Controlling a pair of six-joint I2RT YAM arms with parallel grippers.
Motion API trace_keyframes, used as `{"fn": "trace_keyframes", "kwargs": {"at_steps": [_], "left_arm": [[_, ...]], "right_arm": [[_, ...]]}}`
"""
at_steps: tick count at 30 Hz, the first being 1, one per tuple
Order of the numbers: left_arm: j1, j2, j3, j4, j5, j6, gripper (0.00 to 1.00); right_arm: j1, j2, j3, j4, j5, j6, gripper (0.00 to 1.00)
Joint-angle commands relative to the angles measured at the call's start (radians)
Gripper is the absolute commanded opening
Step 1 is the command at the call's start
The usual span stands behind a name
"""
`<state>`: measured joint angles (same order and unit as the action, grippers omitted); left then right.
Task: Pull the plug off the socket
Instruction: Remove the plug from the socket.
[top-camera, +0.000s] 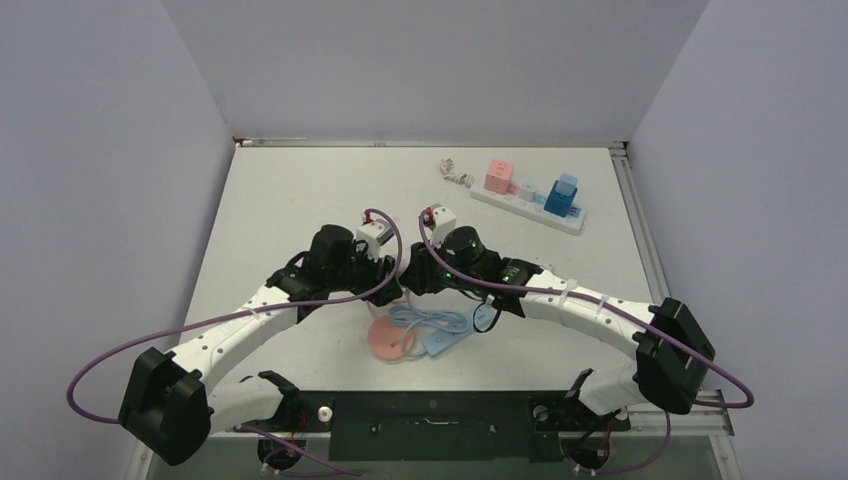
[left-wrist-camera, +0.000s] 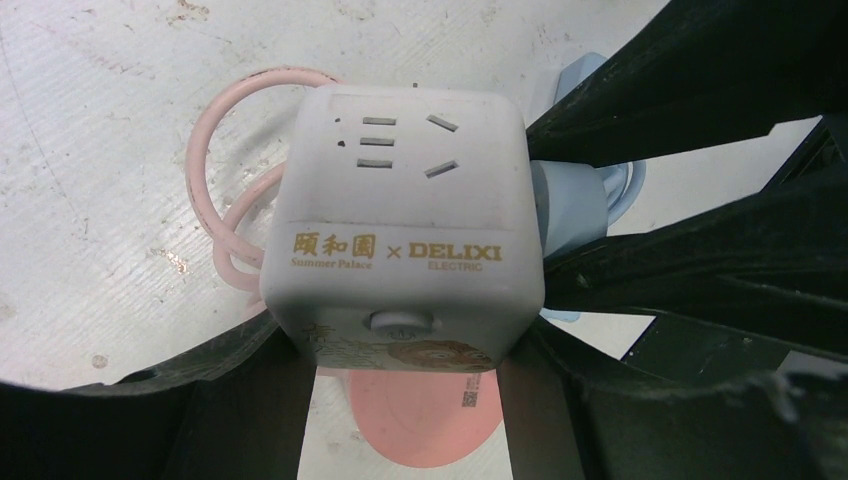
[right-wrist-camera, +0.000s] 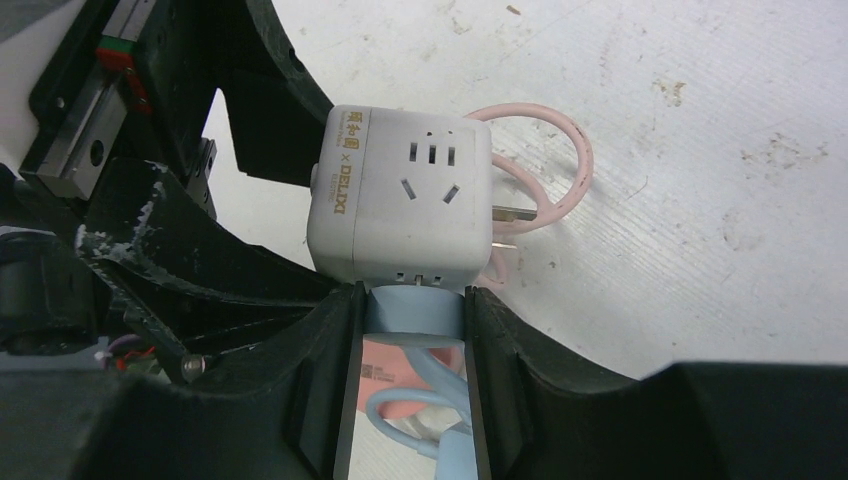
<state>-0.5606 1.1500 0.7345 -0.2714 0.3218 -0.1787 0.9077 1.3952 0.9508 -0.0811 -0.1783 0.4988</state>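
A white, rounded plastic cube socket (left-wrist-camera: 400, 230) with gold lettering is being held at the middle of the top view, where it is being hidden by the two wrists. It is being clamped by the left gripper (left-wrist-camera: 400, 345), whose black fingers (left-wrist-camera: 245, 400) are being pressed against two opposite sides of it at the bottom of the left wrist frame.

A light blue, round plastic plug (left-wrist-camera: 568, 205) is being gripped by the right gripper (right-wrist-camera: 415, 305), the jaws being closed on either side of it at the lower centre of the right wrist frame. The plug is being shown seated against one face of the cube socket, with no gap visible, so it is not yet pulled out.

A light blue cable (right-wrist-camera: 425, 400) is being led from the plug down between the right fingers. A pink cable (left-wrist-camera: 215, 190) is being seen looped on the scuffed white table (left-wrist-camera: 90, 150) at the left of the left wrist frame, and a pink round disc (left-wrist-camera: 425, 425) is being seen below the cube socket at the bottom edge. Two bare metal prongs (right-wrist-camera: 510, 215) are being shown just beside the cube socket in the right wrist frame.

At the upper right of the top view, a long white power strip (top-camera: 530, 207) is being seen carrying a pink block (top-camera: 500, 177) and a blue block (top-camera: 563, 195), well apart from both arms.
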Motion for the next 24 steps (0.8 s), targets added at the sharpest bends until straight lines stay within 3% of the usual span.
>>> {"fn": "trace_keyframes", "kwargs": {"at_steps": [1, 4, 13, 17, 24], "left_arm": [[0.038, 0.01, 0.072, 0.04, -0.152, -0.02, 0.0], [0.037, -0.01, 0.062, 0.068, -0.099, -0.008, 0.0], [-0.004, -0.07, 0.017, 0.194, 0.162, 0.032, 0.0], [-0.005, -0.034, 0.039, 0.147, 0.091, 0.022, 0.0], [0.041, 0.048, 0.08, 0.05, -0.078, -0.034, 0.0]], "right_arm": [[0.07, -0.062, 0.011, -0.065, 0.066, 0.058, 0.05], [0.045, -0.067, 0.001, -0.056, 0.035, 0.042, 0.05], [-0.24, -0.061, -0.12, 0.011, -0.256, -0.063, 0.05], [-0.222, -0.073, -0.113, 0.009, -0.245, -0.057, 0.05], [-0.053, -0.116, -0.084, -0.024, -0.044, 0.013, 0.05]]}}
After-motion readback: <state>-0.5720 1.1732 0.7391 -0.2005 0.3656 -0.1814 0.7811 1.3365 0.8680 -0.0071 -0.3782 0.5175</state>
